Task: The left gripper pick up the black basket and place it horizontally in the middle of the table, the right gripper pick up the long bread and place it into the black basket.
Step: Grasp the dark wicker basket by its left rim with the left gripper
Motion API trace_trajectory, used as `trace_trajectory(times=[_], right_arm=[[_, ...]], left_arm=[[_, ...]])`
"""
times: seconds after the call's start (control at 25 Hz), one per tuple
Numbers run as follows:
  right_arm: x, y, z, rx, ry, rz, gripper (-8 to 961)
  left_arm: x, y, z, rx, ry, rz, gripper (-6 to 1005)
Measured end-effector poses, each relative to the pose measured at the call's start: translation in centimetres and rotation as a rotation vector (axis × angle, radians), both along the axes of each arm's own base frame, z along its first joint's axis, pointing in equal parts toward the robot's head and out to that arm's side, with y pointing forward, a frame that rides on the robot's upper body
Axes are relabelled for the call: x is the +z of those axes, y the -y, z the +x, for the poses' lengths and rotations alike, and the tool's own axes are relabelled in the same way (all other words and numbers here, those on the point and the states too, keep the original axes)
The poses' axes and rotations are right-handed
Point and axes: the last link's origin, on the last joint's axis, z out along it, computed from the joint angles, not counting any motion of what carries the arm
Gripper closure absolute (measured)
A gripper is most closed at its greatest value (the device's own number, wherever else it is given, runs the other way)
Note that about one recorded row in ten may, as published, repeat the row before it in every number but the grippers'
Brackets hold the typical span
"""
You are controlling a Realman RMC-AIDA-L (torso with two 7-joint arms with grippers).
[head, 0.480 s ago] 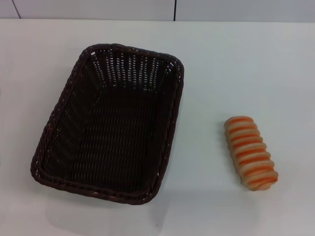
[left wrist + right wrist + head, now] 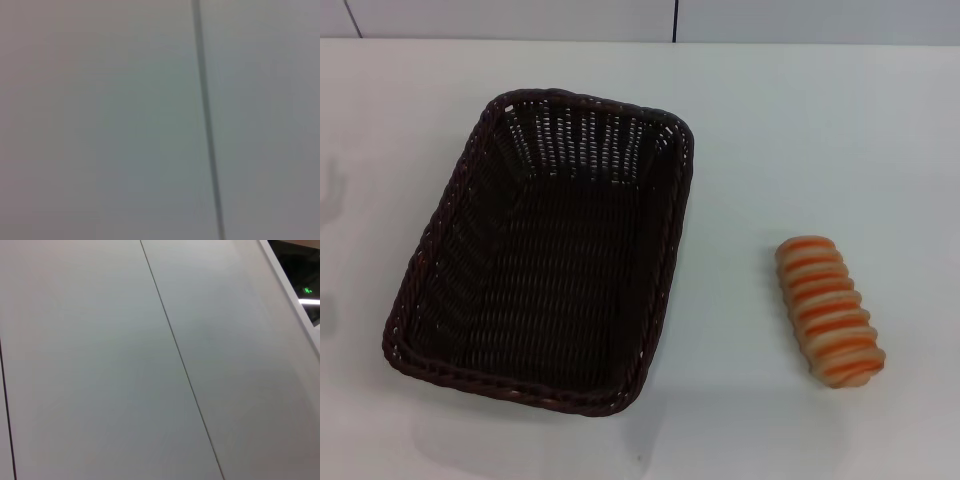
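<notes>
The black basket (image 2: 545, 250) sits on the white table (image 2: 820, 130), left of centre, empty, with its long side running from near to far and slightly slanted. The long bread (image 2: 829, 310) lies on the table to the right of the basket, well apart from it, orange striped face up. Neither gripper shows in the head view. The left wrist view and the right wrist view show only pale wall panels with dark seams, no fingers and no task objects.
A pale wall with dark vertical seams (image 2: 675, 20) runs along the table's far edge. A faint shadow (image 2: 330, 190) falls on the table at the left edge.
A faint shadow has appeared on the table at the left edge of the head view. The basket and bread have not moved.
</notes>
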Motion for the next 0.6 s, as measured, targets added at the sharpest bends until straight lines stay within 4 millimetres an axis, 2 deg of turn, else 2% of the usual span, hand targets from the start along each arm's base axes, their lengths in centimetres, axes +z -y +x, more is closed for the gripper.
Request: trace_trajectory(times=[0.08,0.16,0.24,0.32,0.36,0.4,0.44,0.48,0.52,0.6], right_arm=[[0.1,-0.2,0.0,0.004,0.005,-0.001,159],[0.1,-0.3,-0.1,0.006,0.004,-0.001,159],[0.1,-0.5,-0.1,0.009,0.003,-0.003,159],[0.1,-0.6,-0.1,0.011,0.003,-0.005,159],[0.1,-0.7,-0.1,0.013,0.003,-0.006,159],[0.1,-0.8,-0.2,0.014,0.003,-0.006,158],[0.1,-0.8,-0.2,0.015,0.002,-0.006,158],[0.1,-0.9,-0.2,0.015,0.001,-0.007,158],[0.1,-0.9,-0.2,0.015,0.001,-0.007,158],[0.1,-1.0,-0.2,0.015,0.000,-0.008,158]], left_arm=[[0.7,-2.0,1.5,-0.051,-0.035,-0.050,248],[1.0,-2.6,1.9,-0.052,-0.042,-0.061,253],[2.1,-5.1,4.0,-0.033,-0.076,-0.152,258],[2.7,-6.5,5.6,-0.012,-0.089,-0.230,263],[3.3,-7.6,7.1,0.025,-0.102,-0.308,266],[3.5,-7.8,7.5,0.035,-0.104,-0.325,268],[4.1,-8.5,8.9,0.053,-0.108,-0.367,271],[4.7,-9.2,11.3,0.109,-0.118,-0.468,273],[4.7,-9.2,11.3,0.109,-0.118,-0.468,276],[5.0,-9.3,13.1,0.156,-0.125,-0.546,281]])
